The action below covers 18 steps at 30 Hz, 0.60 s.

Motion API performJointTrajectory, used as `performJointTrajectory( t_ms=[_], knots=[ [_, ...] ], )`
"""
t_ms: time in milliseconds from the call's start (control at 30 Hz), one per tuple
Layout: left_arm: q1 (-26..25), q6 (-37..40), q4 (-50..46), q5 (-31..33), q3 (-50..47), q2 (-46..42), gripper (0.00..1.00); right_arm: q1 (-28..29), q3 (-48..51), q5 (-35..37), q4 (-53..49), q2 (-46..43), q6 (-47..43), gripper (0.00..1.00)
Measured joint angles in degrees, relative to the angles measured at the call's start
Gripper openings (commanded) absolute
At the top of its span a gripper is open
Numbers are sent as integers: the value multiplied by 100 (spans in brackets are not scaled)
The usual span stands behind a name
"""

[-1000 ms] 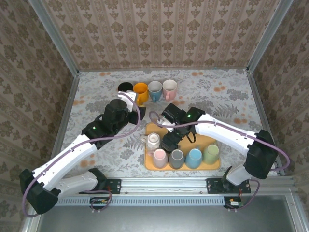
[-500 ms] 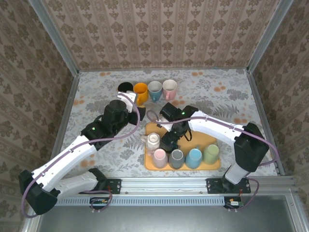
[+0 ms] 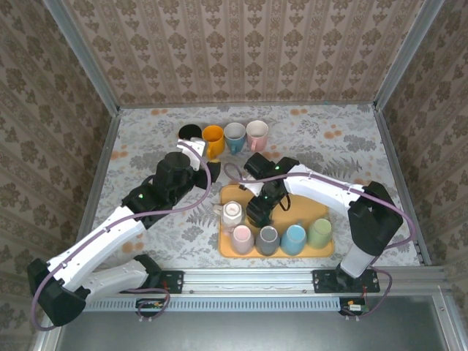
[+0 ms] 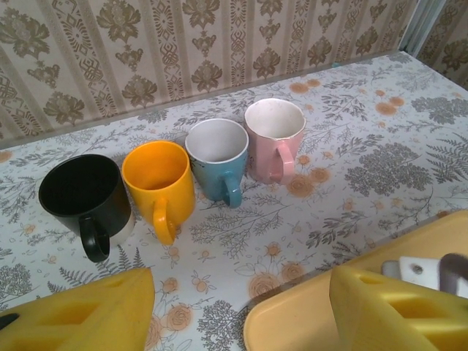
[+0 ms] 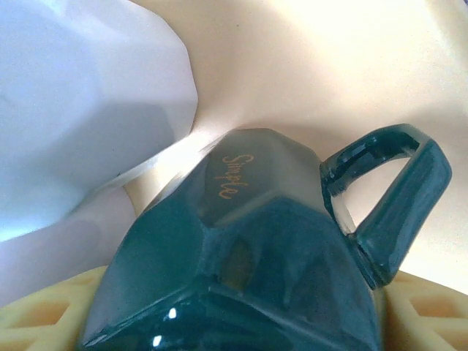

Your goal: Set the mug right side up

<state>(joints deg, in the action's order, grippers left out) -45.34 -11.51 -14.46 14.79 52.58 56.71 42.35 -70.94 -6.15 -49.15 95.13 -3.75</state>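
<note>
A dark teal faceted mug with gold lettering stands on the yellow tray, its handle pointing right. My right gripper is down over it, a yellow finger pressed against each side of the mug's body. From above, that gripper sits over the tray's back row and covers the mug. My left gripper hangs open over the table by the tray's far left corner, with nothing between its fingers.
On the tray stand upside-down mugs: white, pink, grey, blue and green. Upright at the back are black, orange, blue and pink mugs.
My right gripper's jaws have narrowed onto the dark teal mug and its arm has swung in closer over the tray. The left arm has barely moved.
</note>
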Motion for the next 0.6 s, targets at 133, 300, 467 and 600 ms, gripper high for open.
performJointTrajectory(
  t_ms=[133,300,467,600],
  knots=[
    [0,-2,11,2,-13,2,66,0,-61,170,-195,-387,-2,43],
    [48,-101,-20,-4,2,0,66,0,-90,439,-125,-1351,-111,30],
    [122,-297,-144,-138,199,-96,66,0,566,442,758,-3010,-671,34],
    [216,-592,-302,-446,420,-275,66,0,1530,374,1582,-4159,-1563,33]
  ],
)
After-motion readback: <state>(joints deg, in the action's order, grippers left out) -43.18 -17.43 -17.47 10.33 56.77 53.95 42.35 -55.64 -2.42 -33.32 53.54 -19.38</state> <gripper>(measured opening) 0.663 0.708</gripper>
